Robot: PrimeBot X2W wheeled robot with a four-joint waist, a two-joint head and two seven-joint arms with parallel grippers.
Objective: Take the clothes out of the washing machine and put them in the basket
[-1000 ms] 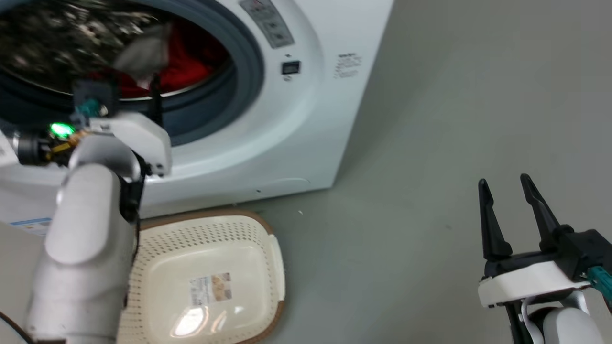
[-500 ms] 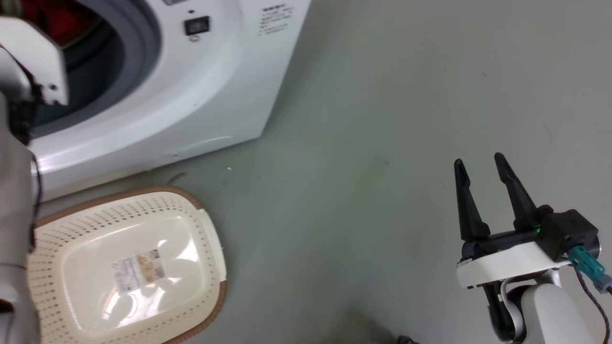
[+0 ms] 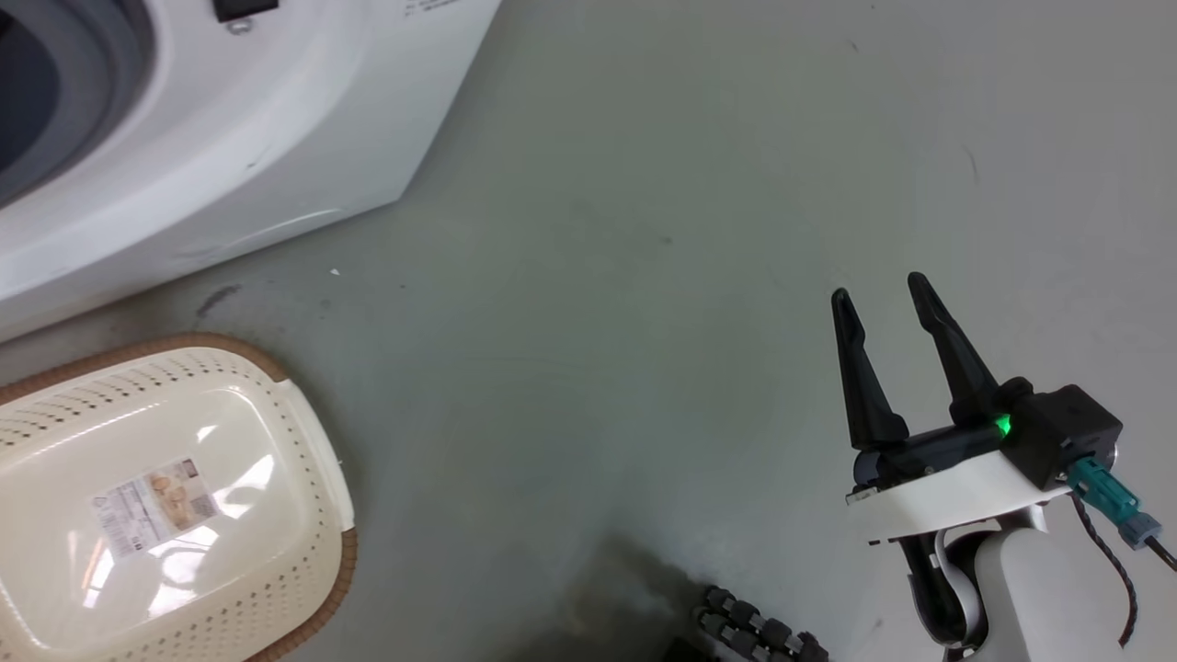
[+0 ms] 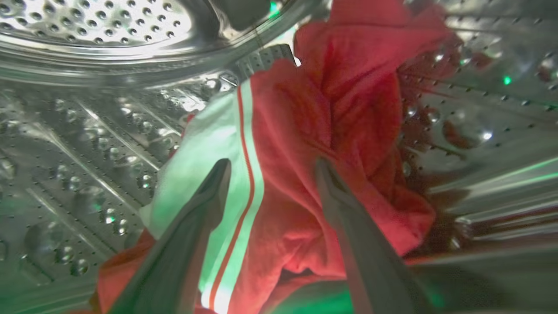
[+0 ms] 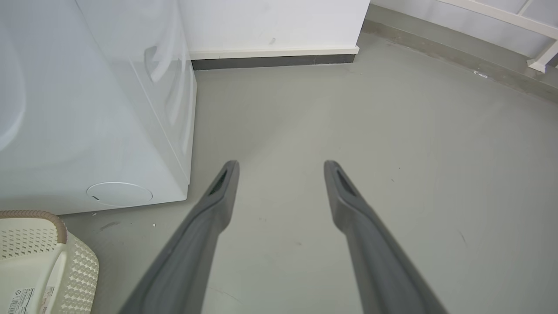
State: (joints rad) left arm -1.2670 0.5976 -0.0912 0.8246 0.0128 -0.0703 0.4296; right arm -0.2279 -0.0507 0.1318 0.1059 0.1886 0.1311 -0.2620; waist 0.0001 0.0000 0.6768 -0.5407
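Deep in the washing machine [image 3: 276, 138], our left gripper [image 4: 272, 165] stands wide open and holds nothing, the red-and-white garment [image 4: 301, 113] lying between its fingers against the steel drum [image 4: 87, 26]. We judge it should push deeper and close on the thick red fold. Our right gripper [image 3: 876, 287] hangs open and empty, the basket [image 3: 317, 460] well off to its left

My head camera looks down from high at the floor [image 3: 644, 184]. My left wrist camera is inside the drum [image 4: 87, 131], very near the clothes [image 4: 305, 109]. My right wrist camera looks low along the floor. Both outside cameras see the washing machine [image 3: 276, 119] and the basket [image 3: 138, 391].
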